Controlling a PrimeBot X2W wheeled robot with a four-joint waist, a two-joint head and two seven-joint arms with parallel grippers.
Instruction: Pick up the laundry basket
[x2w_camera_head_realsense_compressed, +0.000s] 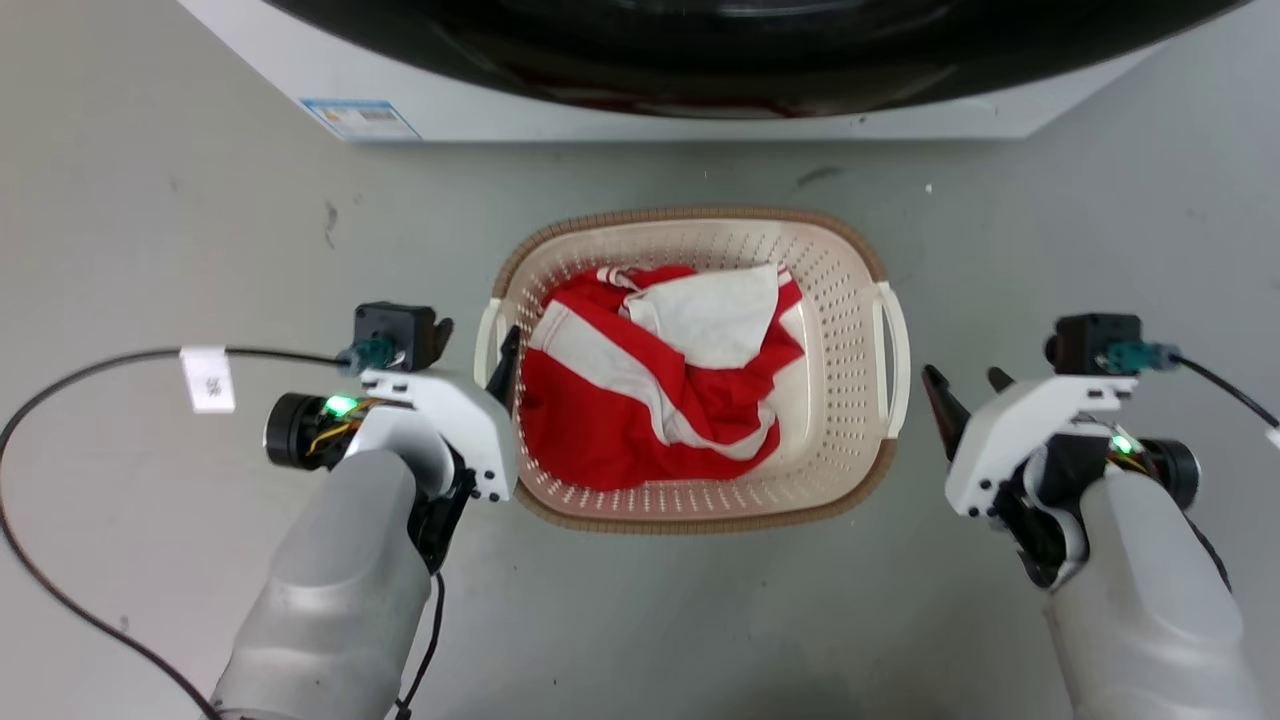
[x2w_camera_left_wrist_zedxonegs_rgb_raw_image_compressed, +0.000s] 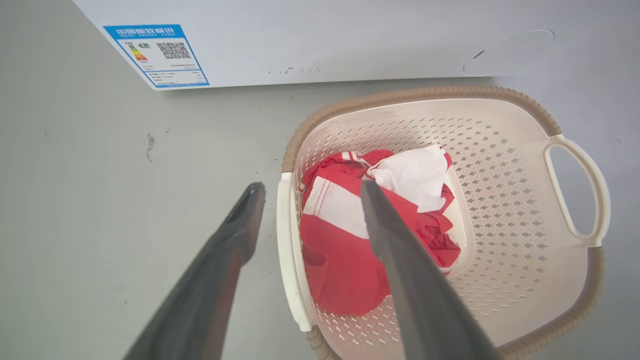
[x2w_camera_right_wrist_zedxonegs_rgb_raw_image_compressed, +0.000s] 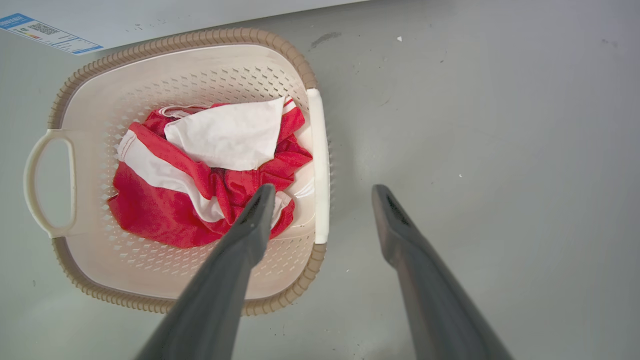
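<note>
The laundry basket stands on the grey floor, cream with a brown rim, holding a crumpled red-and-white cloth. My left gripper is open and straddles the basket's white left handle, one finger outside and one over the inside. In the left wrist view that handle runs between the fingers of the left gripper. My right gripper is open, a short way right of the right handle and apart from it. The right wrist view shows that handle ahead of the right gripper.
A white washer with a dark door stands just beyond the basket; a blue label marks its lower left corner. A black cable with a white tag loops over the floor on the left.
</note>
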